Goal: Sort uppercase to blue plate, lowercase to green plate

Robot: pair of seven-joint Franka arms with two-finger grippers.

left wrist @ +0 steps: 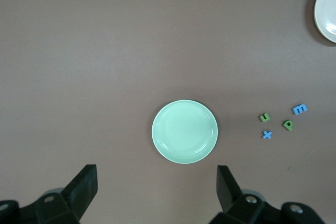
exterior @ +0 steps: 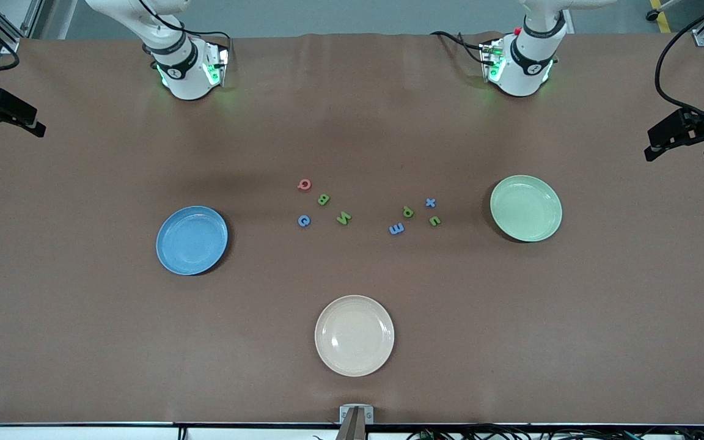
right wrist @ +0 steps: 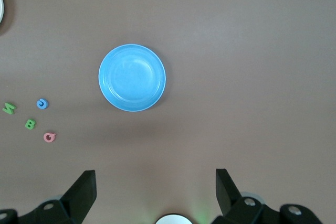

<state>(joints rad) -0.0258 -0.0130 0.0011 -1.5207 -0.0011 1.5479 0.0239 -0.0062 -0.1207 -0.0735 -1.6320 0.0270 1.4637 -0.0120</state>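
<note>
Picking such tiny flat letters, we risk nudging neighbours: the uppercase (exterior: 322, 201) and the lowercase (exterior: 414, 215) lie clustered on the counter between blue plate (exterior: 192, 239) and green plate (exterior: 525, 208). Left end effector (left wrist: 156, 187) and right end effector (right wrist: 155, 190) hover high, jaws apart, visible from the front.
</note>
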